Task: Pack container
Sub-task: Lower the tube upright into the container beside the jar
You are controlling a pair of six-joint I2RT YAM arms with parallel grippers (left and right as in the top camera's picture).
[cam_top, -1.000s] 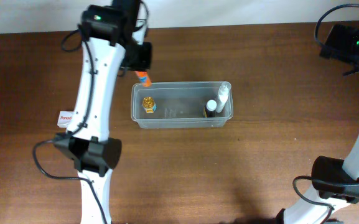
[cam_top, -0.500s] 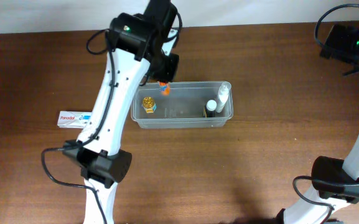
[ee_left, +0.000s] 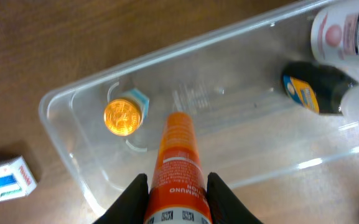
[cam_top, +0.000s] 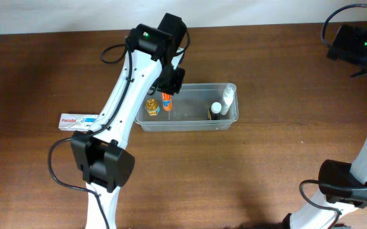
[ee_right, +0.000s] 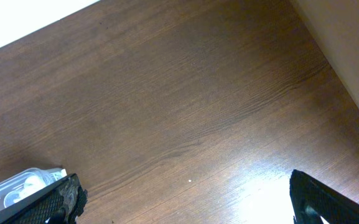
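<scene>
The clear plastic container (cam_top: 229, 118) lies mid-table, also in the left wrist view (ee_left: 61, 134). Inside it stand a small gold-capped jar (cam_top: 152, 106) (ee_left: 123, 116) at the left end, and a dark bottle (cam_top: 215, 111) (ee_left: 316, 90) and a white Calamol bottle (cam_top: 227, 97) (ee_left: 347, 31) at the right end. My left gripper (cam_top: 166, 97) (ee_left: 178, 199) is shut on an orange tube (cam_top: 166, 100) (ee_left: 178, 158), held above the container's left-middle, nose down. My right gripper (ee_right: 185, 202) is open and empty, high at the far right, away from the container.
A white and blue Panadol box (cam_top: 77, 121) (ee_left: 4, 180) lies on the table left of the container. The left arm reaches over the table's left half. The table's back edge meets a white wall.
My left gripper has carried the orange tube rightward and forward, from behind the container's back-left corner to above its inside. The right arm has not moved.
</scene>
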